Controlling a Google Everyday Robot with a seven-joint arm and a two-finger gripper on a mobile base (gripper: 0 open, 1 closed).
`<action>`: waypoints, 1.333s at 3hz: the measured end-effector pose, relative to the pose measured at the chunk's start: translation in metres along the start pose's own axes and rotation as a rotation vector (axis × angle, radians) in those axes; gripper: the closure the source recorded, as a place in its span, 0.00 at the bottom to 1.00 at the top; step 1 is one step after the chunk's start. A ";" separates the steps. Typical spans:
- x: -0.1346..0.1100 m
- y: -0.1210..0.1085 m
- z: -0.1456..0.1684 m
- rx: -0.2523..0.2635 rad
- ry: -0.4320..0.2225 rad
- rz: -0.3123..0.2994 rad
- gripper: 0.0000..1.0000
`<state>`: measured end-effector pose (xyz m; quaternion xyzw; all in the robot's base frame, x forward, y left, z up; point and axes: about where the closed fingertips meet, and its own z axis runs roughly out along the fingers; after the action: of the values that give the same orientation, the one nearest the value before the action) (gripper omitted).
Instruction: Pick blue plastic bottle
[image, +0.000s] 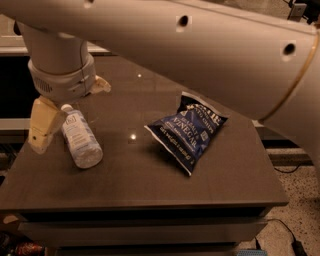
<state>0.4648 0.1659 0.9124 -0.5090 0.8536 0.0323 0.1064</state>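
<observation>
The blue plastic bottle (81, 137) is clear and pale with a white cap and a light label. It lies on its side at the left of the dark table (150, 190), cap pointing away. My gripper (70, 116) hangs from the wrist over the bottle's cap end. One cream finger (42, 125) stands just left of the bottle, and the other finger (101, 85) shows behind it to the right. The jaws stand apart, with the bottle's cap end between them, and are not closed on it.
A dark blue chip bag (188, 131) lies on the table to the right of the bottle. My large pale arm spans the top of the view. The table's left and front edges are close to the bottle. The floor lies lower right.
</observation>
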 end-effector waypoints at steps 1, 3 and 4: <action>-0.010 0.007 0.027 -0.037 -0.004 0.055 0.00; -0.023 0.018 0.077 -0.074 0.025 0.125 0.16; -0.024 0.020 0.090 -0.080 0.037 0.147 0.39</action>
<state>0.4718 0.2107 0.8287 -0.4494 0.8884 0.0647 0.0674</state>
